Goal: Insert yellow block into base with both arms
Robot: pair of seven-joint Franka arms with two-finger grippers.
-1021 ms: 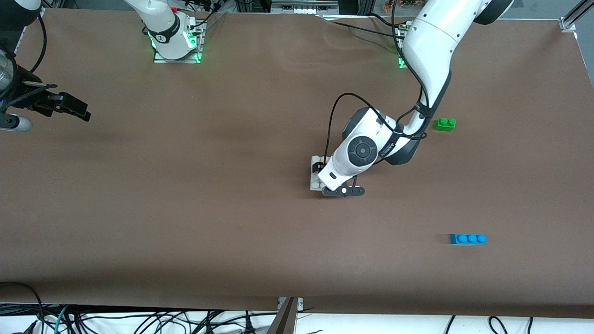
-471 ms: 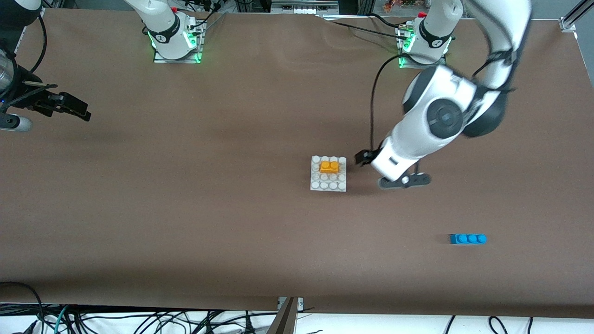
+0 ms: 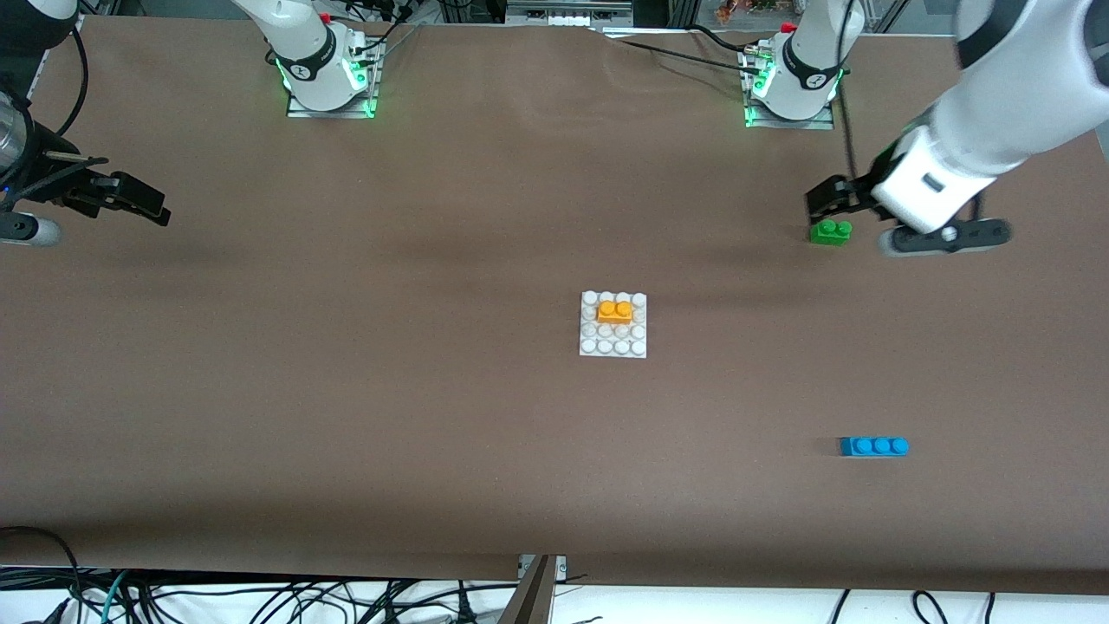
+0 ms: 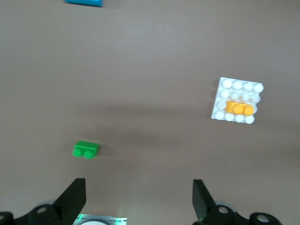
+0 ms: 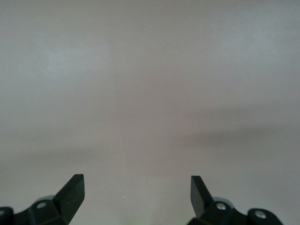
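The white studded base (image 3: pixel 613 347) lies mid-table. The yellow block (image 3: pixel 615 311) sits on its studs, in the half farther from the front camera. My left gripper (image 3: pixel 830 201) hangs open and empty over the table by the green brick, well away from the base toward the left arm's end. Its wrist view shows the open left gripper (image 4: pixel 138 198), with the base (image 4: pixel 239 86) and the yellow block (image 4: pixel 239 108) off in the distance. My right gripper (image 3: pixel 145 204) waits open at the right arm's end of the table. In its own view the right gripper (image 5: pixel 136 194) is over bare mat.
A green two-stud brick (image 3: pixel 831 231) (image 4: pixel 86 149) lies just below the left gripper. A blue three-stud brick (image 3: pixel 873 446) (image 4: pixel 83 2) lies nearer the front camera, toward the left arm's end. Both arm bases (image 3: pixel 329 82) (image 3: pixel 793 87) stand along the table's edge farthest from the front camera.
The left arm has lifted off the base and swung toward its own end of the table, uncovering the yellow block seated on the base. The right arm has not moved.
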